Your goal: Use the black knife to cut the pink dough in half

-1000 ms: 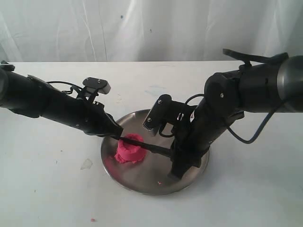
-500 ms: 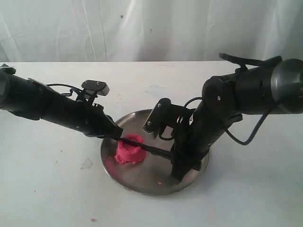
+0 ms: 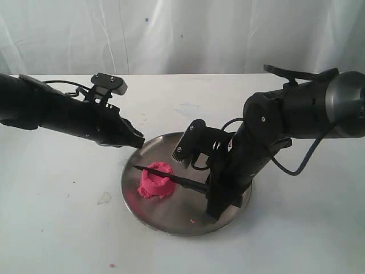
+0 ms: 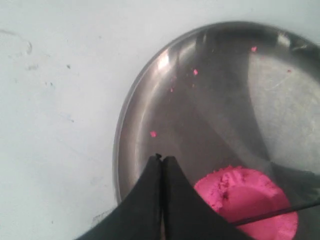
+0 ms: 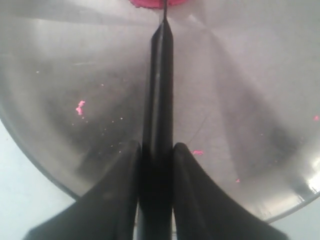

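The pink dough (image 3: 155,180) is one round lump on the left part of the steel plate (image 3: 171,217). The black knife (image 3: 171,177) lies across its top, tip pointing left, handle clamped in my right gripper (image 3: 208,188). In the right wrist view the knife (image 5: 159,90) runs out from between the fingers (image 5: 122,170) toward the dough (image 5: 150,3) at the frame edge. My left gripper (image 3: 138,140) is shut and empty, hovering over the plate's back left rim, clear of the dough. The left wrist view shows its closed tips (image 4: 161,159) above the plate (image 4: 130,130), beside the dough (image 4: 245,192).
Small pink crumbs lie on the plate (image 4: 153,133) and on the white table (image 3: 112,265). A pale scrap (image 3: 104,198) sits on the table left of the plate. A white curtain hangs behind the table.
My left gripper has lifted away from the dough and knife tip, moving up and back to the left. The right gripper and knife have stayed in place on the dough.
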Robot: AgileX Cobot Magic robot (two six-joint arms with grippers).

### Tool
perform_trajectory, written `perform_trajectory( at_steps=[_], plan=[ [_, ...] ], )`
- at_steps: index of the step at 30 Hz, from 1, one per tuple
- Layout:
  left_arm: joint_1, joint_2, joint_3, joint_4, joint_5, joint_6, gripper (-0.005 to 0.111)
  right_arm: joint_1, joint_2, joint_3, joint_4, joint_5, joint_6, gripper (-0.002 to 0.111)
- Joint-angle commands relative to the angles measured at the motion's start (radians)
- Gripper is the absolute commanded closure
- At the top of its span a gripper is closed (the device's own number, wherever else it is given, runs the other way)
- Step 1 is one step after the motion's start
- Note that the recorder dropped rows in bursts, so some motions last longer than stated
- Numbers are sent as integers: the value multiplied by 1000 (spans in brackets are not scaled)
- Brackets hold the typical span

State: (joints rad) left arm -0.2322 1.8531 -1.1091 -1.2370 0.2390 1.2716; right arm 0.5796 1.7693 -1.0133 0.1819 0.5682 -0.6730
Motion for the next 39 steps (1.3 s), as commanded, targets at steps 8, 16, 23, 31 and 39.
perform_trajectory(
  at_steps=[8,16,23,31,39],
  plan=[
    [0,-28,85,16,68,-15,107,-3,0,4,4,11,-3,108],
    [0,-25,88,12,49,-15,107,-3,0,3,4,9,-3,108],
    [0,-25,88,12,41,-15,107,-3,0,-1,4,9,-3,108],
    [0,15,88,-15,44,-7,107,-3,0,-3,4,11,-3,108],
    [0,31,82,-42,62,27,107,-3,0,-3,4,20,-3,108]
  ],
)
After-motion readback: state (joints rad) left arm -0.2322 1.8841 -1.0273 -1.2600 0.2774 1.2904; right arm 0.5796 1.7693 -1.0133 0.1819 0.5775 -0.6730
